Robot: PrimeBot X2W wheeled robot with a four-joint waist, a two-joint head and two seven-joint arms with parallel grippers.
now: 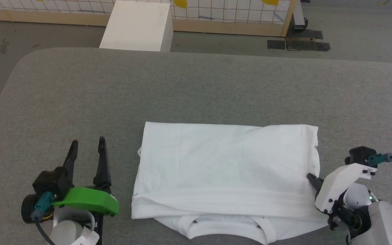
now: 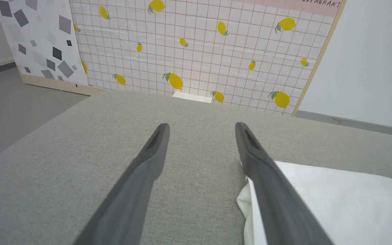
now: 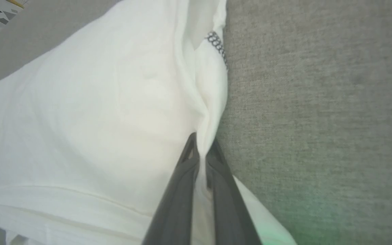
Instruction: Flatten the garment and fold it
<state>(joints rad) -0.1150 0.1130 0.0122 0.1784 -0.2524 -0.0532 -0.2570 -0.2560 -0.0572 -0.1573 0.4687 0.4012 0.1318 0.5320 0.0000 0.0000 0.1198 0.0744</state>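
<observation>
The white garment (image 1: 226,170) lies folded into a wide rectangle on the grey table (image 1: 196,88), its collar toward the front edge. At the cloth's right edge my right gripper (image 1: 311,178) is shut on a pinch of fabric. The right wrist view shows the garment (image 3: 90,112) bunched between the two dark fingers (image 3: 179,190), with zigzag stitching further up the edge. My left gripper (image 1: 87,142) hovers open above bare table just left of the garment. In the left wrist view its right finger (image 2: 267,183) runs alongside the garment's (image 2: 335,204) left edge; nothing lies between the fingers.
A rigid white box (image 1: 136,25) stands on the floor beyond the table's far edge. Behind it runs a wood-framed panel (image 1: 230,15) with a lemon-print grid. The table's left corner is rounded.
</observation>
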